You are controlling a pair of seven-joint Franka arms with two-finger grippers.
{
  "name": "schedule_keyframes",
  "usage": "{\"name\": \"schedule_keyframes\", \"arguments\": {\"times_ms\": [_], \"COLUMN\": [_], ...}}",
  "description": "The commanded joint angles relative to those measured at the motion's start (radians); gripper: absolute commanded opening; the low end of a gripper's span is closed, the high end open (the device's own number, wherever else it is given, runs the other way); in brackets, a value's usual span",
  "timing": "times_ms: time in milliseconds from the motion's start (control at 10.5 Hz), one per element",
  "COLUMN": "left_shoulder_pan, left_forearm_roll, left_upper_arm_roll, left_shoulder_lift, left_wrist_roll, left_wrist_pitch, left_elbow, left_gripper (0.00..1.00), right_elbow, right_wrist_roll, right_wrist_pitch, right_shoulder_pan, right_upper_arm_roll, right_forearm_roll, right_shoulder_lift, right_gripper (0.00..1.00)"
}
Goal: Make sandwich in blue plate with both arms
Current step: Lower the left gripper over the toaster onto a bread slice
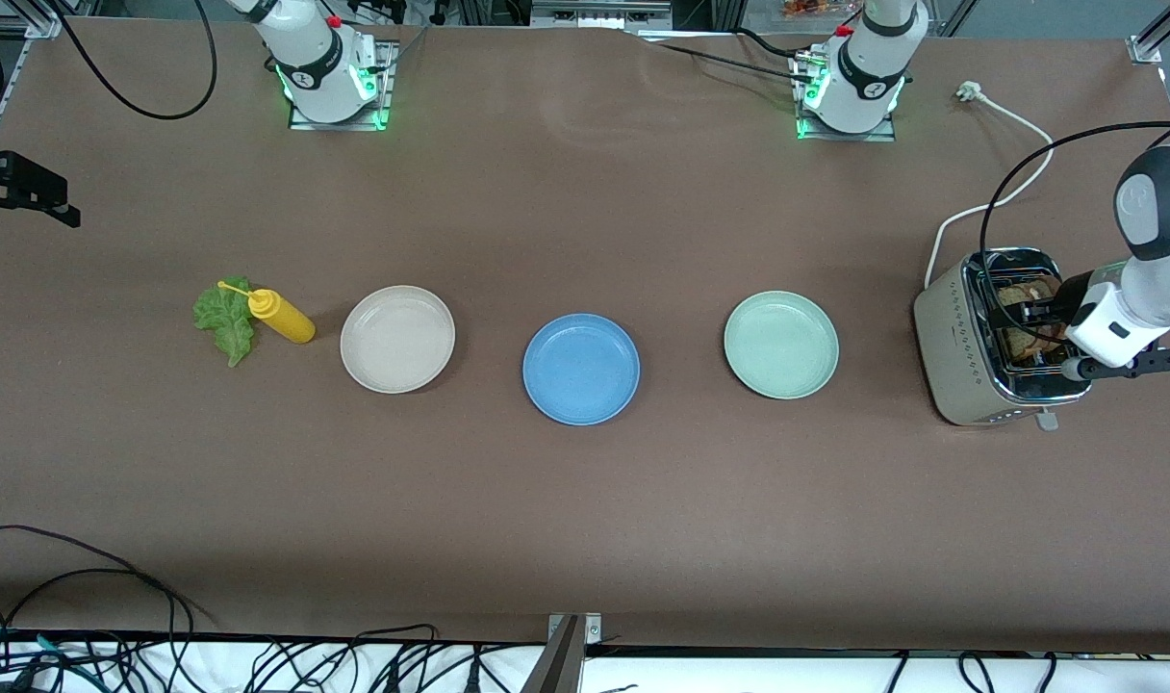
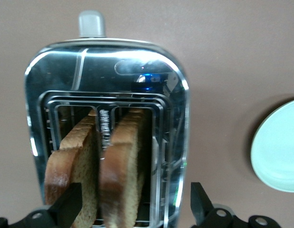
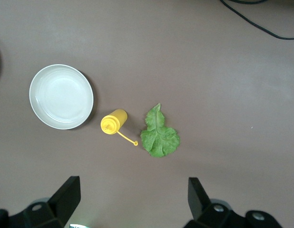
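The blue plate [image 1: 581, 369] sits bare in the middle of the table. No assembled sandwich is in view. Two brown toast slices [image 2: 121, 161] stand in the slots of a silver toaster [image 1: 970, 351] at the left arm's end. My left gripper [image 1: 1035, 322] hangs open just above them, its fingers [image 2: 198, 202] apart and holding nothing. A green lettuce leaf [image 1: 225, 318] lies on the table at the right arm's end. High over it, my right gripper [image 3: 132, 186] is open and empty.
A yellow squeeze bottle [image 1: 282, 317] lies on its side against the lettuce. A beige plate [image 1: 397, 339] and a pale green plate [image 1: 780, 345] flank the blue one. The toaster's white cord [image 1: 1018, 125] trails toward the left arm's base. Cables hang along the front edge.
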Motion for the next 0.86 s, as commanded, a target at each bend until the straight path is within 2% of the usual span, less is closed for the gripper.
{"name": "schedule_keyframes", "arguments": {"times_ms": [0,380,760], "left_shoulder_pan": [0.011,-0.011,-0.015], "left_forearm_roll": [-0.017,-0.013,-0.010], "left_upper_arm_roll": [0.010,0.003,0.002], "left_shoulder_lift": [0.000,0.000,-0.002], "left_wrist_roll": [0.063,-0.051,-0.039], "left_wrist_pitch": [0.013,0.010,0.004], "left_elbow": [-0.014,-0.016,-0.016], "left_gripper": [1.00,0.99,0.69], "right_elbow": [0.019,0.019,0.019], "right_wrist_roll": [-0.013,-0.013,-0.011], "right_wrist_pitch": [-0.021,-0.021,-0.021], "right_shoulder_pan": [-0.005,-0.005,-0.004], "right_upper_arm_roll": [0.003,0.004,0.004], "right_forearm_roll": [0.020,0.020,0.020], "right_shoulder_lift": [0.000,0.000,0.000], "right_gripper": [1.00,1.00,1.00]}}
